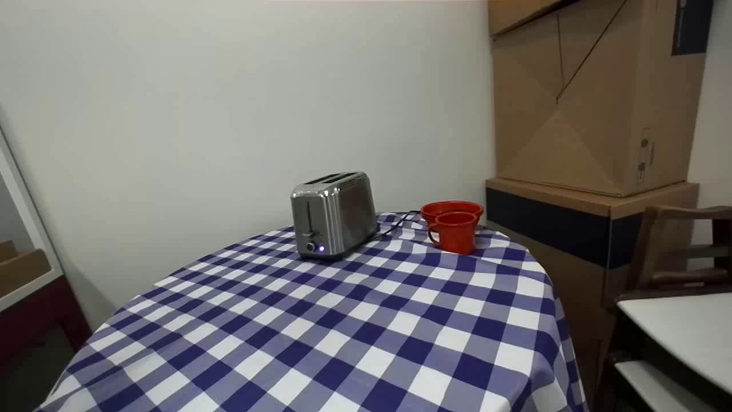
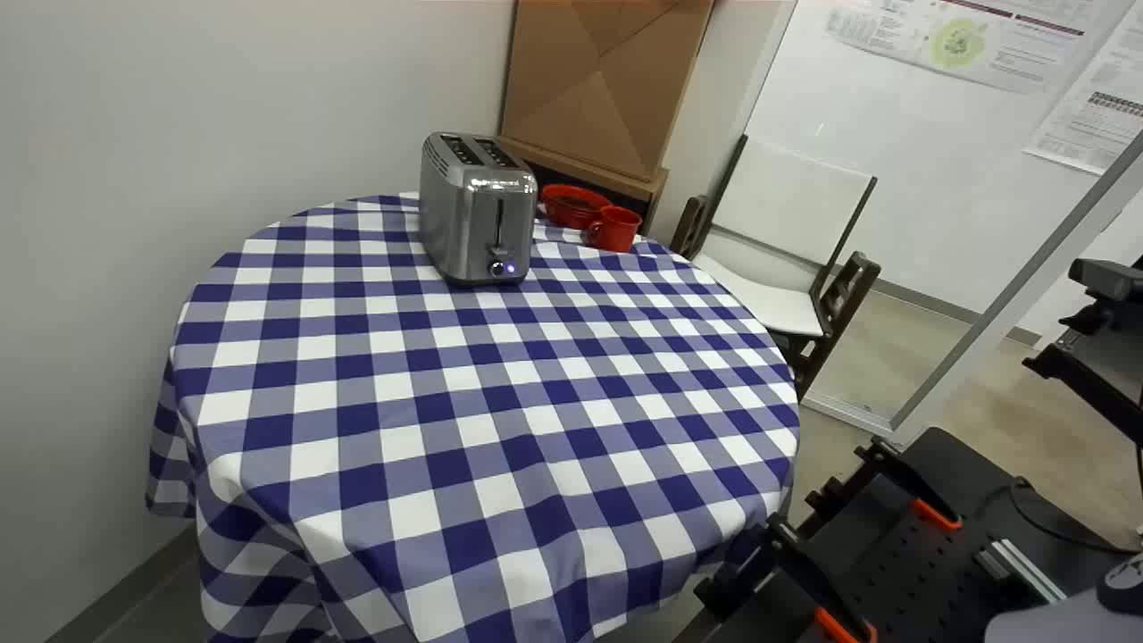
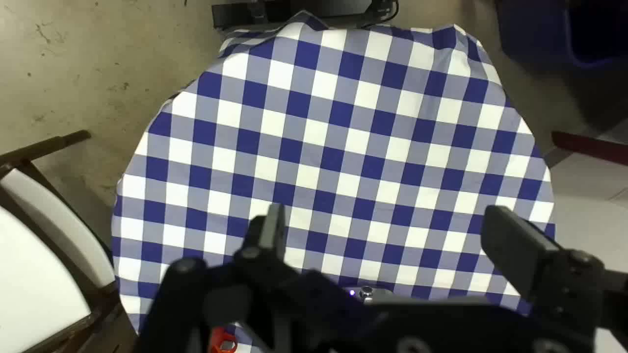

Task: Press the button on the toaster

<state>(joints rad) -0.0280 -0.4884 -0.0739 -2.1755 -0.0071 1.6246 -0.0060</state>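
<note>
Toaster [image 1: 343, 217] stands upright on the tabletop [image 1: 343, 320], near 12 o'clock in both exterior views. The wrist view looks steeply down; there the pincer [image 3: 385, 220] reaches in from 6 o'clock, its fingers [image 3: 515, 247] wide apart, tips towards 12. Past it that view gives only the toaster's knob [image 3: 366, 292] and purple light [image 3: 352, 292], plus part of the red mug [image 3: 222, 338] at 7 o'clock. Just the exterior views show the bowl [image 1: 452, 204], close behind the mug. A blue-and-white checked cloth [image 2: 402, 384] covers the tabletop; in an exterior view boxes [image 2: 589, 98] stand at 1 o'clock of it, a chair [image 2: 795, 201] at 2, a black stand [image 2: 911, 545] at 4
</note>
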